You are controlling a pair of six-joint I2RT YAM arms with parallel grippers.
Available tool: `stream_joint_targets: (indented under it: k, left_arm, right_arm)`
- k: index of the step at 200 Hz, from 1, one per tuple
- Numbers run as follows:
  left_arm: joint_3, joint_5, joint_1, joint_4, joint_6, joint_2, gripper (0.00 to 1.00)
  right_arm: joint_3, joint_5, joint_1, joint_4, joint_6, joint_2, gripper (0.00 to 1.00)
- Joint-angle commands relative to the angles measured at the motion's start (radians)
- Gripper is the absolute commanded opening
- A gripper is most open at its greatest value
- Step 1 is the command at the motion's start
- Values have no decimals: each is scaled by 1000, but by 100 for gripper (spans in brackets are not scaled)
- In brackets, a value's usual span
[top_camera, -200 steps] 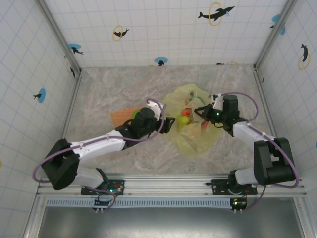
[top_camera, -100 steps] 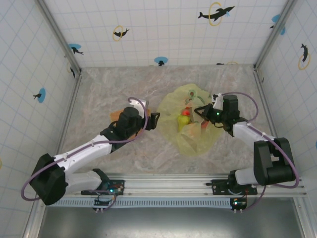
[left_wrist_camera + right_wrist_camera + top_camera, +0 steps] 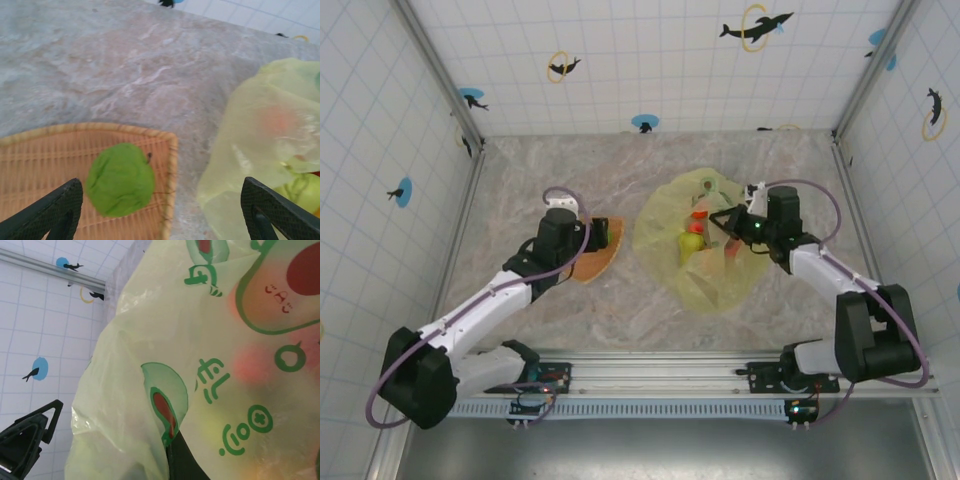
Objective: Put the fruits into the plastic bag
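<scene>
A green fruit point(image 3: 120, 179) lies on the woven orange plate point(image 3: 40, 160). My left gripper point(image 3: 162, 210) hangs open just above it, one finger on each side of the view and nothing between them. From above, the left gripper point(image 3: 603, 235) sits over the plate point(image 3: 585, 264). The yellow-green plastic bag point(image 3: 705, 265) lies to the right with a red fruit point(image 3: 698, 226) and a yellow-green fruit point(image 3: 690, 244) in its mouth. My right gripper point(image 3: 725, 220) is at the bag's right rim, jaws spread, with the bag film point(image 3: 150, 340) draped across them.
Tiled walls enclose the marble table point(image 3: 560, 175) on three sides. Bare table runs behind the plate and bag, and in front towards the arm bases. A strip of table point(image 3: 195, 165) separates the plate's edge from the bag point(image 3: 260, 140).
My left arm has drawn back leftward from the bag's mouth to above the plate. The right gripper and the bag have hardly moved.
</scene>
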Motion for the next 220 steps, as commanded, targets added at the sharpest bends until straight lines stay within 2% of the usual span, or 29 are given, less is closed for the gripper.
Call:
stream_joint_targets:
  k: [1, 74, 178, 220]
  left_arm:
    - [35, -33, 26, -85, -31, 55, 86]
    - [88, -76, 46, -99, -21, 233, 92]
    - [169, 20, 57, -37, -35, 434, 93]
    - [182, 47, 61, -13, -37, 483, 89]
  right_arm:
    - [49, 31, 25, -9, -8, -37, 0]
    - [52, 23, 47, 4, -6, -45, 0]
    - [43, 7, 34, 2, -17, -32, 0]
    - [26, 3, 28, 14, -14, -28, 0]
